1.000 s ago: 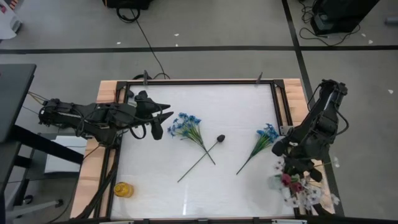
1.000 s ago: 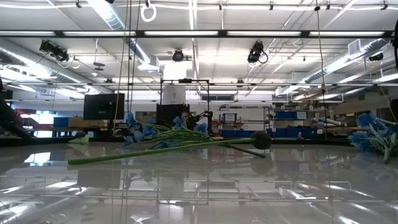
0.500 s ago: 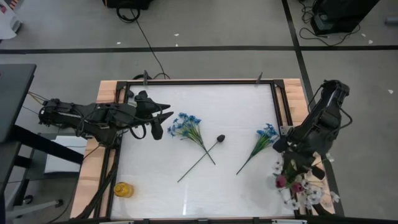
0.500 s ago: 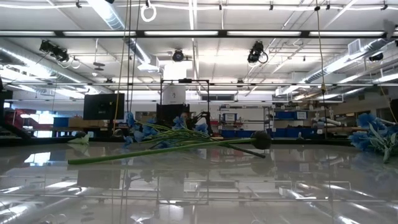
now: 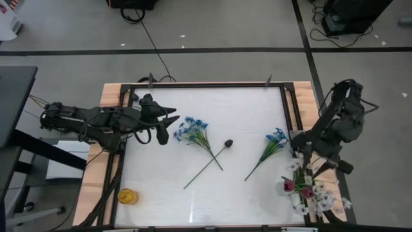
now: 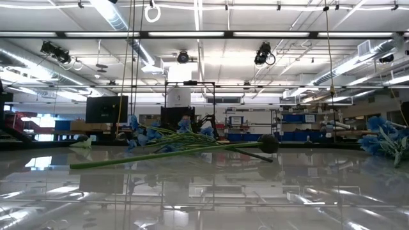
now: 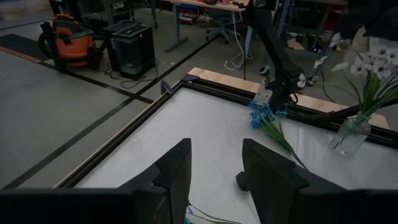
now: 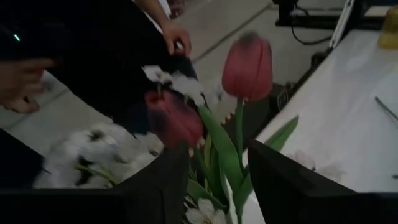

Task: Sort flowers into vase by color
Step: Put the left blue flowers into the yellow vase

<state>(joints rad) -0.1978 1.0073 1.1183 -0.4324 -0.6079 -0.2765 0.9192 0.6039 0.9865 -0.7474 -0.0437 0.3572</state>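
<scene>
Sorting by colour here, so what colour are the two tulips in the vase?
Dark red tulips, clearest in the right wrist view.

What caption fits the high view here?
Right gripper, jaws open, above the vase of red and white flowers; three stems remain on the table.

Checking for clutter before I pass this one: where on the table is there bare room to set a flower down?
Free: the near middle between the yellow object and the vase, and the far strip along the frame. Crowded: the centre, where the blue bunch and black bud cross stems.
</scene>
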